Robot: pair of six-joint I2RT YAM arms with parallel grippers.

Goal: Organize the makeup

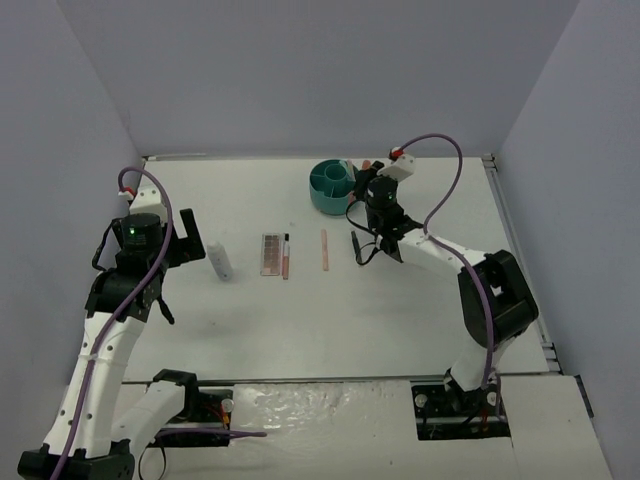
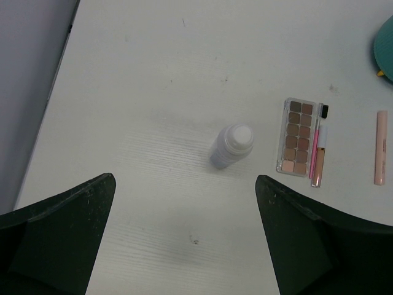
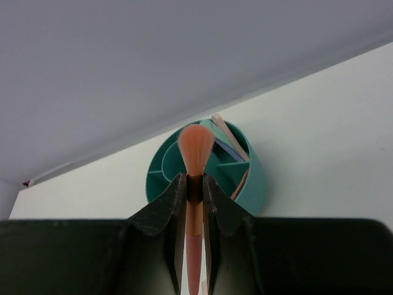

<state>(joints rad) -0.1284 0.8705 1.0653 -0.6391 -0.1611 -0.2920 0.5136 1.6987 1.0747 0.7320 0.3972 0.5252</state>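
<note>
My right gripper (image 3: 194, 184) is shut on a pink makeup brush (image 3: 196, 149), bristles up, just in front of the round teal divided cup (image 3: 255, 184); seen from above, that gripper (image 1: 365, 180) hangs at the cup's (image 1: 330, 188) right side. Several thin sticks (image 3: 228, 136) lean inside the cup. My left gripper (image 2: 184, 178) is open above the bare table, a little short of the upright white bottle (image 2: 233, 145). Right of the bottle lie a brown eyeshadow palette (image 2: 298, 136), a pink stick with a black cap (image 2: 319, 147) and a peach stick (image 2: 381, 147). Dark tweezers (image 1: 356, 247) lie below the cup.
Grey walls close the white table (image 1: 300, 320) in at the back and on both sides. From above, the bottle (image 1: 221, 260), palette (image 1: 271, 254) and peach stick (image 1: 324, 249) form a row across the table's middle. The teal cup's rim (image 2: 385, 43) shows at the left wrist view's right edge.
</note>
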